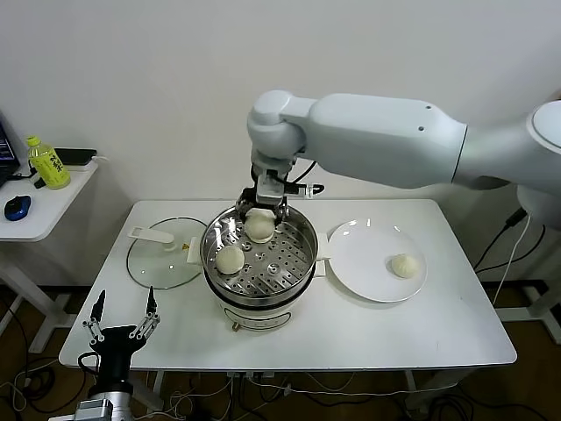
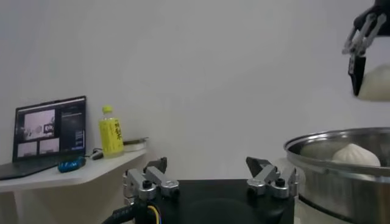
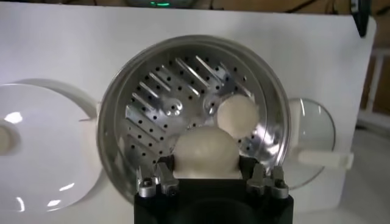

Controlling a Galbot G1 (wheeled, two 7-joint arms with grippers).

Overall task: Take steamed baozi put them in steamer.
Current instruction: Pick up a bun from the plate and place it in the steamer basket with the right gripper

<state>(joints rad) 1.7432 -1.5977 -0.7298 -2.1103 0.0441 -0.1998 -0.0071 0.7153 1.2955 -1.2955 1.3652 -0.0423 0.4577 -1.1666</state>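
Over the pot: the right gripper [image 1: 260, 213] hangs above the far side of the steamer [image 1: 302, 230]. It is up high so the bun can go down onto the tray with holes.
Right jaws: partly closed around one bun [image 1: 259, 225]. They press both its sides, so it does not drop.
Held bun: in the air over the tray, not yet resting on it as far as I can tell.
Bun in the pot: one bun [image 1: 230, 259] sits on the left part of the tray. It leaves room on the far side for the held one.
Bun on the plate: one bun [image 1: 403, 265] waits on the white plate [image 1: 359, 254], right of the steamer. It is close by, so it is easy to reach.
Lid: the glass lid [image 1: 162, 254] lies flat on the counter [image 1: 394, 329], left of the steamer, so the pot stays open.
Left gripper [image 1: 121, 331]: waits low at the near left corner, jaws wide open, holding nothing.
Next, I think: lower the bun, then let go.
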